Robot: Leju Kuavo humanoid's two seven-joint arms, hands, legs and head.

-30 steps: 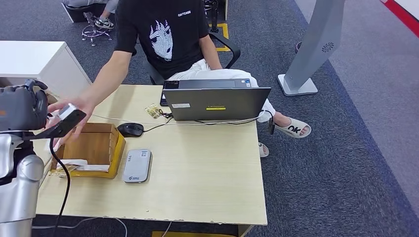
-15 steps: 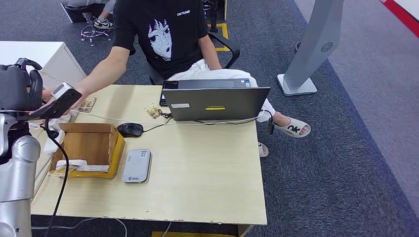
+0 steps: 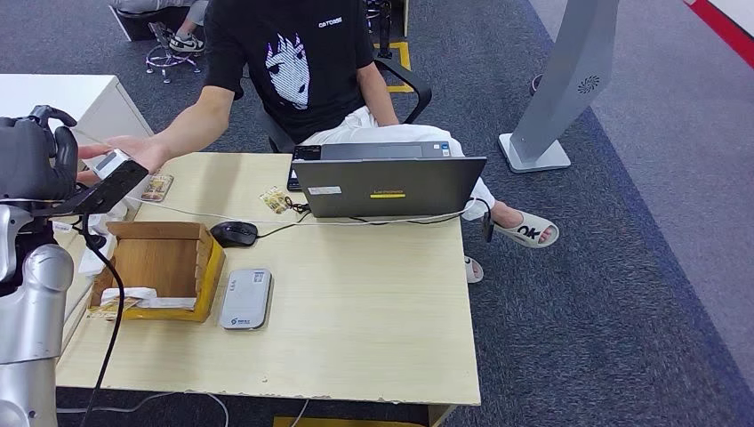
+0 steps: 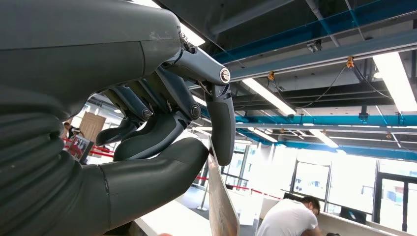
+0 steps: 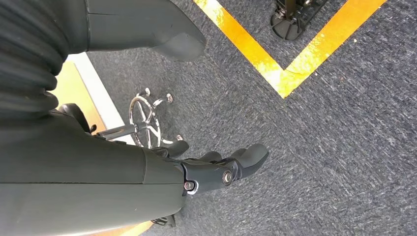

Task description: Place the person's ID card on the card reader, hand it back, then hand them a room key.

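Grey carpet floor (image 3: 622, 267) with yellow tape lines; pale wood table (image 3: 356, 311) at centre.

Left arm: raised at the table's left end, silver forearm upright, dark left hand (image 3: 36, 165) held level with the table's far-left corner. Wrist view shows the thumb and a finger (image 4: 222, 123) pressed together on the edge of a thin card (image 4: 221, 206), other fingers curled behind. Which card it is cannot be told.

Right arm: hanging, right hand (image 5: 216, 172) over the carpet, fingers loosely apart and holding nothing.

Person (image 3: 293, 62): seated behind the table in a black printed shirt, one arm stretched toward the robot, the person's hand (image 3: 133, 151) palm-up just beside the left hand.

Card reader (image 3: 246, 299): flat grey unit lying on the table, just right of the wooden box.

Wooden box (image 3: 164, 267): open-topped, near the table's left edge, papers at its near rim.

Small card-like item (image 3: 156, 187): lying on the table's far-left corner, near the person's outstretched hand.

Laptop (image 3: 389, 185): grey, lid up with its back to the camera, at the far edge.

Mouse (image 3: 235, 233): black, between the box and the laptop, cable trailing.

Grey pedestal stand (image 3: 569, 80): on the carpet, well apart to the right.
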